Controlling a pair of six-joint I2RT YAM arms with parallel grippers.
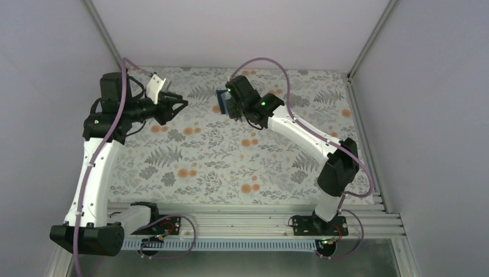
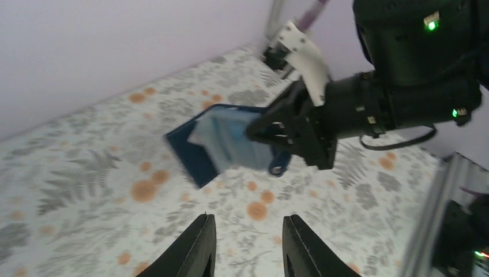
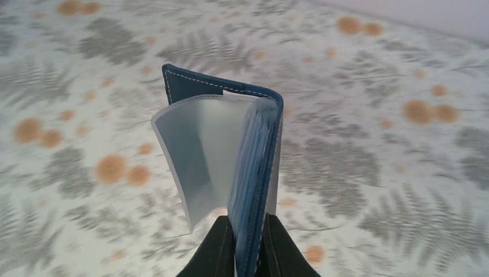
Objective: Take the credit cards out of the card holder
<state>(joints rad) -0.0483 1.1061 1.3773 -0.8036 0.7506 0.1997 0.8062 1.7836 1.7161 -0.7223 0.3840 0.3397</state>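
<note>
- The card holder hangs in the air over the far middle of the table, spread partly open, with a clear sleeve fanned out to one side.
- Below it lies a leaf-and-orange-dot tablecloth, with pale lilac walls around.
- The right gripper pinches the holder's lower edge between nearly closed jaws.
- The left gripper, to the left and well apart, has its jaws parted and holds nothing.
</note>
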